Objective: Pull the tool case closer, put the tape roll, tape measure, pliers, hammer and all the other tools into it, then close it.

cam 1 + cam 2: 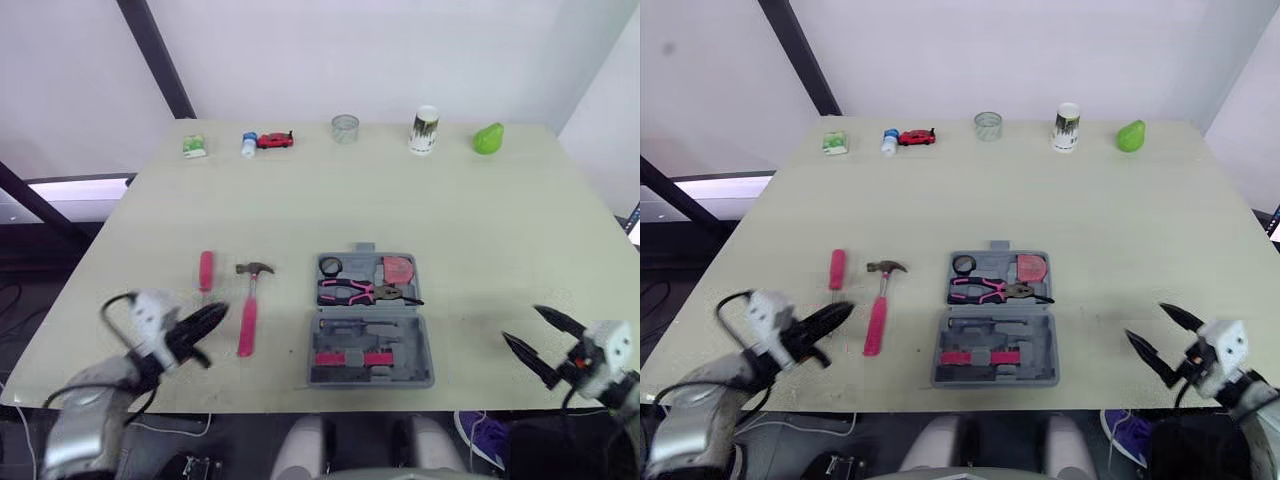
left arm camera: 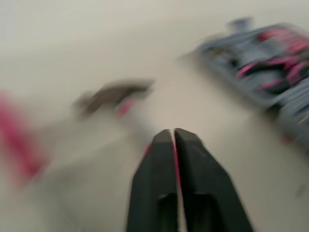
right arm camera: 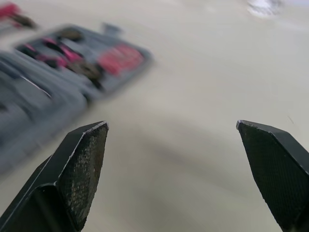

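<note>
Pink-handled steel hammer [image 1: 247,315], just left of the grey plastic tool case [image 1: 418,345], judged rigid, head-heavy; grasp near the head. Left hand [image 1: 215,315] pressed together; right hand [image 1: 522,325] apart.

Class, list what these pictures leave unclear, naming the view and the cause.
- Hammer, left wrist view: smeared by blur.
- Tool case, right wrist view: blurred, cut by the edge.
- Tools in the case's lower half, left eye view: too small to name.
- Cup print, left eye view: too small.
</note>
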You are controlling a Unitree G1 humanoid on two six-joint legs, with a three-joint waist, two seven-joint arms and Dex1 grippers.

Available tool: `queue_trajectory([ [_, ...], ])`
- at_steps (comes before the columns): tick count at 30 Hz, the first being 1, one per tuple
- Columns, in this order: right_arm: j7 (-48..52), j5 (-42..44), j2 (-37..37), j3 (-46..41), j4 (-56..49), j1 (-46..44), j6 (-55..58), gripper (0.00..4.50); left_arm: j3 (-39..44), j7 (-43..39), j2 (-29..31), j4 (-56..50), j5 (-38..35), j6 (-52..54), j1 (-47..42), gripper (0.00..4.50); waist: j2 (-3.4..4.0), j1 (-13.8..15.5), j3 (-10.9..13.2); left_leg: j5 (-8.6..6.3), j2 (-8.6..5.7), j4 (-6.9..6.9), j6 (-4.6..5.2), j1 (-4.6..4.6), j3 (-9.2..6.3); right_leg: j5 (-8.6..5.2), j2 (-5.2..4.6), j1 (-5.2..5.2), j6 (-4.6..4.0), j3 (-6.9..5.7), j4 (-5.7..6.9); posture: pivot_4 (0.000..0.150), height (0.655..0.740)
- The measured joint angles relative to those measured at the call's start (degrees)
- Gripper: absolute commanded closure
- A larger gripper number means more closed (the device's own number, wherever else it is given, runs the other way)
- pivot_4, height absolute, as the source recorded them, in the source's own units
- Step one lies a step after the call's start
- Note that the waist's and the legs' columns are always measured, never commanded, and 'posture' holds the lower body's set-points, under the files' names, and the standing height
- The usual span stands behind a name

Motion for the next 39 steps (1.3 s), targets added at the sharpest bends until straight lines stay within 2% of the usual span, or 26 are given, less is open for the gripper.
queue_trajectory([
  [4, 0.29, 0.9, 0.24, -3.07, 2.34, 0.99, -1.87, 0.0, 6.82, 0.59, 0.18, 6.37, -0.33, -5.2, 5.36, 1.01, -0.01, 0.21, -0.02, 0.0, 0.01, -0.03, 0.0, 0.04, 0.01, -0.12, -0.06, 0.0, -0.21, 0.01, -0.02, 0.15, 0.74],
  [5, 0.56, 1.12, 0.44, -3.84, 3.31, 1.31, -2.6, 0.0, 8.1, 0.48, 0.32, 8.99, -0.21, -6.58, 6.83, 0.42, -0.02, 0.22, -0.03, 0.0, 0.01, -0.03, 0.0, 0.04, 0.01, -0.14, -0.07, -0.01, -0.24, 0.01, -0.03, 0.15, 0.74],
  [6, 0.82, 1.15, 0.49, -4.34, 4.22, 1.56, -2.99, 0.0, 8.82, 0.35, 0.31, 10.76, -0.17, -7.34, 7.94, 0.11, -0.03, 0.22, -0.03, 0.0, 0.01, -0.04, -0.01, 0.02, 0.03, -0.14, -0.09, -0.07, -0.25, 0.01, -0.05, 0.15, 0.74],
  [7, 1.33, 1.17, 0.53, -4.48, 5.64, 2.0, -3.7, 0.0, 9.35, -0.14, 0.32, 12.57, -0.15, -8.46, 9.42, 0.04, -0.07, 0.29, -0.04, 0.0, 0.01, -0.06, -0.01, 0.0, 0.02, -0.14, -0.12, -0.07, -0.25, 0.0, -0.09, 0.15, 0.74],
  [11, 3.1, 2.96, 1.12, -6.53, 8.46, 3.08, -3.87, 0.0, 10.76, -1.62, 0.49, 15.47, -0.39, -10.87, 12.1, 0.04, -0.12, 0.51, -0.06, -0.01, 0.0, -0.12, -0.01, -0.02, 0.0, -0.15, -0.31, -0.08, -0.25, -0.03, -0.12, 0.15, 0.74],
  [19, 4.84, 3.82, 1.12, -6.75, 9.09, 3.32, -4.1, 0.0, 10.66, -2.58, 0.89, 13.53, -1.29, -11.47, 11.94, 0.04, -0.14, 0.19, -0.11, -0.02, 0.0, -0.41, -0.04, -0.1, 0.06, -0.2, -0.39, -0.31, -0.35, 0.03, -0.17, 0.15, 0.74],
  [24, 10.37, 5.58, 0.54, -6.12, 5.34, 4.25, -3.48, 0.0, 6.38, -2.69, 0.88, 3.37, -1.35, -7.91, 11.96, 0.04, -0.08, 0.26, -0.11, -0.03, 0.01, -0.45, -0.05, -0.1, 0.06, -0.21, -0.41, -0.31, -0.37, 0.03, -0.18, 0.15, 0.74],
  [30, 13.94, 6.12, -0.81, -4.23, 1.0, 2.68, -3.2, 0.0, 2.01, 3.35, 0.86, -3.74, 1.07, -2.84, 8.31, 0.04, -0.03, 0.28, -0.1, -0.02, 0.0, -0.44, -0.03, -0.1, 0.06, -0.2, -0.41, -0.29, -0.37, 0.01, -0.17, 0.15, 0.74],
  [35, 16.48, 6.09, -1.76, -0.26, -5.08, 0.16, -2.66, 0.0, -2.55, 10.75, -1.78, -13.99, 0.43, 6.77, 5.38, 0.04, -0.04, 0.19, -0.1, -0.01, -0.01, -0.43, -0.03, -0.14, 0.08, -0.18, -0.41, -0.28, -0.33, 0.0, -0.17, 0.15, 0.74],
  [39, 15.97, 5.56, -1.86, 4.48, -7.82, -5.88, -1.05, 0.0, -5.13, 22.42, -6.36, -20.02, 0.58, 17.85, -0.04, 0.04, -0.04, 0.3, -0.09, 0.01, -0.03, -0.37, -0.03, -0.12, 0.05, -0.07, -0.37, -0.27, -0.14, -0.03, -0.05, 0.15, 0.74],
])
